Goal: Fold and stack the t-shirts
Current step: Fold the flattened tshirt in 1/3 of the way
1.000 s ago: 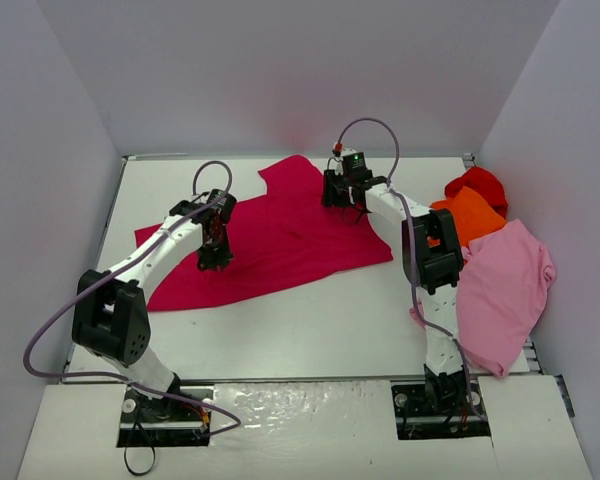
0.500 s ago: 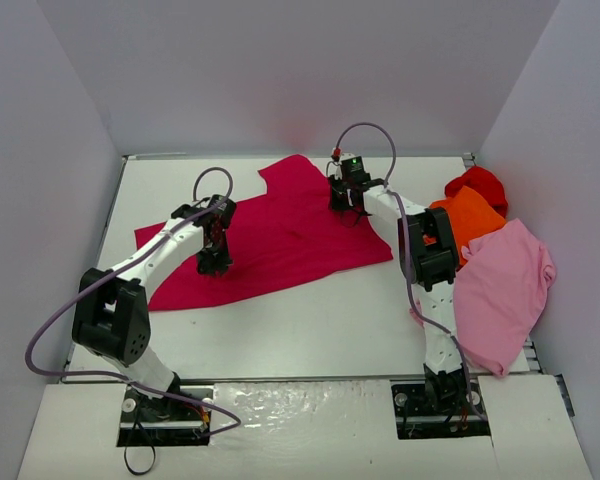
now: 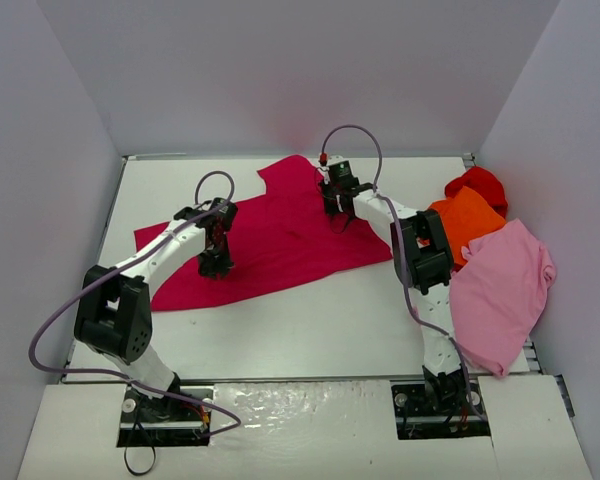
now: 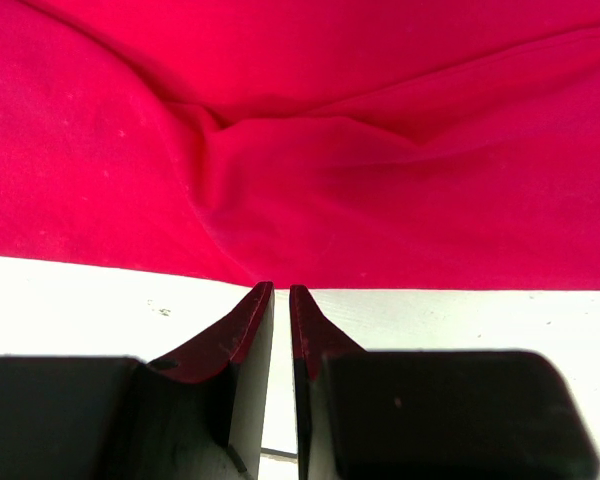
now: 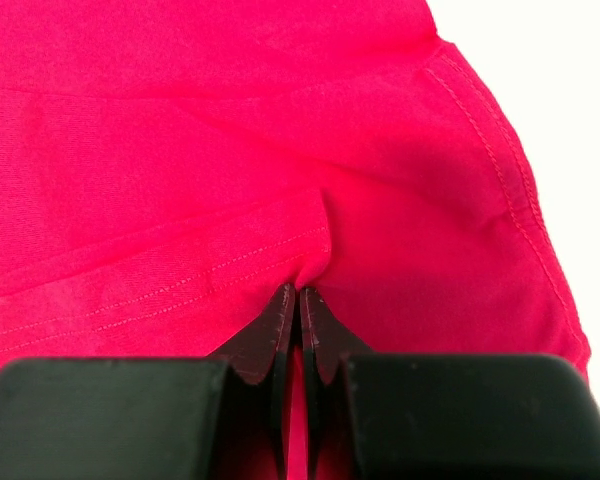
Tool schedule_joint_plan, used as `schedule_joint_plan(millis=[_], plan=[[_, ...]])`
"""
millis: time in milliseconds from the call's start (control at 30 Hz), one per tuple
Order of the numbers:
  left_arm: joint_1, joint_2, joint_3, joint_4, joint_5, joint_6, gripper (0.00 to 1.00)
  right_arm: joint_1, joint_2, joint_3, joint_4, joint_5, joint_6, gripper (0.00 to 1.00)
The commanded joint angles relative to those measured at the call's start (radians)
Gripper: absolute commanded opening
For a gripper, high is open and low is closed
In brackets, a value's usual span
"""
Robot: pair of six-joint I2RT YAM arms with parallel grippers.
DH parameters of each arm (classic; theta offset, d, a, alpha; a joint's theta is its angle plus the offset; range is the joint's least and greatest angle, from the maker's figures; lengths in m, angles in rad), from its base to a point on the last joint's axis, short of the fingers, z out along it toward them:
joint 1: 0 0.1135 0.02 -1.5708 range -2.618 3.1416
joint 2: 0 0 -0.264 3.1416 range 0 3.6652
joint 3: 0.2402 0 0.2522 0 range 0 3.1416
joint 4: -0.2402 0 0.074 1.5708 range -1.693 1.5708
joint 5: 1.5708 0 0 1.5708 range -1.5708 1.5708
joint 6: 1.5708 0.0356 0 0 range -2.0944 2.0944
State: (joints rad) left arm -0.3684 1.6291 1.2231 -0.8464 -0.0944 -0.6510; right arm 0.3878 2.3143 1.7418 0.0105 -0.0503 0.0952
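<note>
Your white surface [image 3: 310,325] carries the large crimson cloth t-shirt [image 3: 280,235], spread flat under both claws. The light pink t-shirt [image 3: 500,290], orange t-shirt [image 3: 470,215] and bright red t-shirt [image 3: 478,183] are heaped well to the right of your right claw [image 5: 298,292], which is clamped tight on a crimson fold. Your left claw [image 4: 280,292], nearly closed, pinches the crimson edge.

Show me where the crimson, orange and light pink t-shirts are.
crimson t-shirt [image 3: 280,240]: top view, middle of its spread body.
orange t-shirt [image 3: 473,215]: top view, its exposed upper fold.
light pink t-shirt [image 3: 500,290]: top view, centre of its body.
</note>
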Motion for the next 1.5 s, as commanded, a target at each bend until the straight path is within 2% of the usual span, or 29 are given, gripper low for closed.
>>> schedule_joint_plan(millis=[0, 333, 667, 733, 867, 900, 1067, 1100, 1167, 1267, 1333, 1467], plan=[[-0.009, -0.004, 0.013, 0.015, -0.005, -0.015, 0.10, 0.003, -0.111, -0.012, 0.057, 0.051, -0.019, 0.00], [-0.015, 0.001, 0.007, 0.024, 0.000, -0.018, 0.10, -0.003, -0.135, -0.050, 0.072, 0.167, -0.053, 0.00], [-0.018, 0.002, -0.001, 0.030, 0.001, -0.018, 0.10, -0.004, -0.174, -0.131, 0.184, 0.213, -0.029, 0.01], [-0.018, 0.006, 0.000, 0.032, 0.002, -0.015, 0.10, -0.006, -0.169, -0.129, 0.185, 0.213, -0.024, 0.06], [-0.018, 0.008, -0.001, 0.032, 0.002, -0.016, 0.10, -0.007, -0.133, -0.089, 0.136, 0.225, -0.002, 0.33], [-0.018, 0.008, -0.002, 0.032, 0.000, -0.015, 0.10, -0.007, -0.136, -0.091, 0.135, 0.236, 0.006, 0.37], [-0.018, 0.007, -0.008, 0.045, -0.008, -0.014, 0.10, -0.003, -0.215, -0.158, 0.177, 0.273, 0.023, 0.47], [-0.018, 0.009, -0.003, 0.045, -0.005, -0.009, 0.09, 0.000, -0.233, -0.178, 0.191, 0.277, 0.017, 0.46], [-0.018, 0.019, 0.029, 0.038, 0.001, 0.003, 0.00, 0.014, -0.287, -0.202, 0.194, 0.283, 0.013, 0.38], [-0.018, 0.055, 0.113, 0.001, 0.001, 0.024, 0.00, 0.027, -0.340, -0.228, 0.143, 0.242, 0.051, 0.12], [-0.018, 0.084, 0.187, -0.022, 0.003, 0.034, 0.00, 0.042, -0.363, -0.247, 0.102, 0.220, 0.094, 0.00], [-0.013, 0.187, 0.310, -0.032, -0.010, 0.062, 0.00, 0.053, -0.328, -0.228, 0.016, 0.175, 0.133, 0.00]])
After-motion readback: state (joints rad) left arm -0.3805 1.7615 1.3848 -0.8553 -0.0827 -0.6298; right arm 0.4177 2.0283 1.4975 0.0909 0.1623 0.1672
